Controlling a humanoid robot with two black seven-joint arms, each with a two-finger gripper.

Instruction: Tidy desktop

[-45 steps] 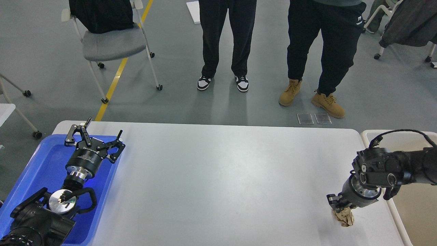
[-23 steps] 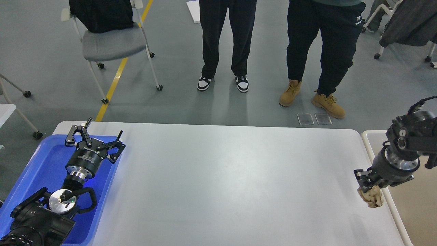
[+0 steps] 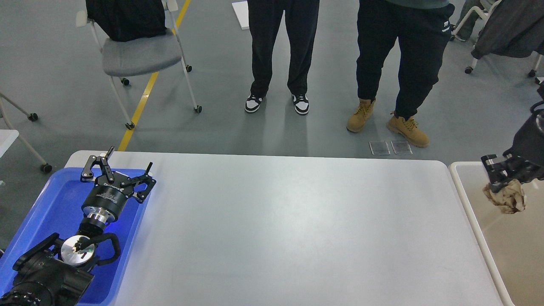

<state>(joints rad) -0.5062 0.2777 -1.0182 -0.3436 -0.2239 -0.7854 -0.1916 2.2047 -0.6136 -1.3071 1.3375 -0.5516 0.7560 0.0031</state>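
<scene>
The desktop [image 3: 289,229] is a wide light grey-white tabletop filling the lower middle of the head view. My right gripper [image 3: 503,178] is at the far right, shut on a crumpled ball of brown paper [image 3: 506,198], and holds it in the air over the beige rimmed bin [image 3: 471,221]. My left gripper [image 3: 118,169] is open and empty, resting over the far end of the blue tray [image 3: 51,204] at the desktop's left side.
Two people stand beyond the far edge of the desktop, one in black and white shoes [image 3: 276,103], one in tan boots [image 3: 389,121]. A grey wheeled chair [image 3: 140,53] stands at the back left.
My right gripper has lifted the brown paper ball off the desktop's front right and carried it up and to the right, over the beige bin. The left arm has not moved.
</scene>
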